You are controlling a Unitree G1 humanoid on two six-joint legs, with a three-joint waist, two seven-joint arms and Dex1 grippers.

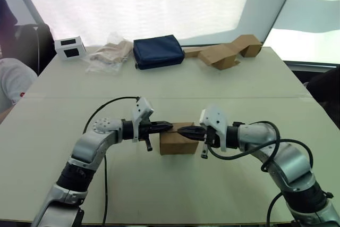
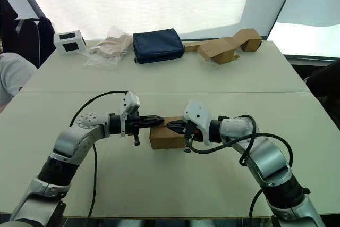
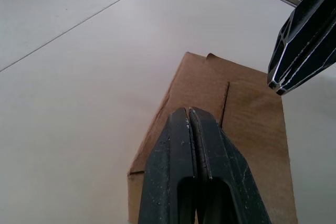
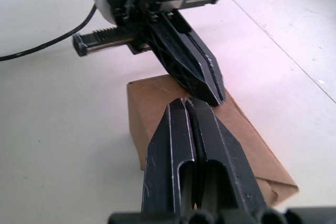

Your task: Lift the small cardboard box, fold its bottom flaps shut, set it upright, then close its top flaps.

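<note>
The small cardboard box [image 1: 178, 144] is plain brown and lies on the table between my two arms. On its upward face two flaps [image 3: 247, 114] lie flat and meet at a seam. My left gripper [image 1: 168, 126] is shut, with its tips over the box's top left edge. From the other side my right gripper [image 1: 181, 131] is also shut, its tips over the box's top, so the two grippers point at each other a short gap apart. In the left wrist view the shut fingers [image 3: 178, 150] hover just above the cardboard. Neither gripper holds anything.
Along the table's far edge are a small white box with black panels [image 1: 70, 47], a clear bag with beige contents [image 1: 109, 54], a navy pouch [image 1: 158, 51] and larger folded brown cardboard pieces [image 1: 228, 52]. A person's white sleeve [image 1: 13, 81] shows at the left edge.
</note>
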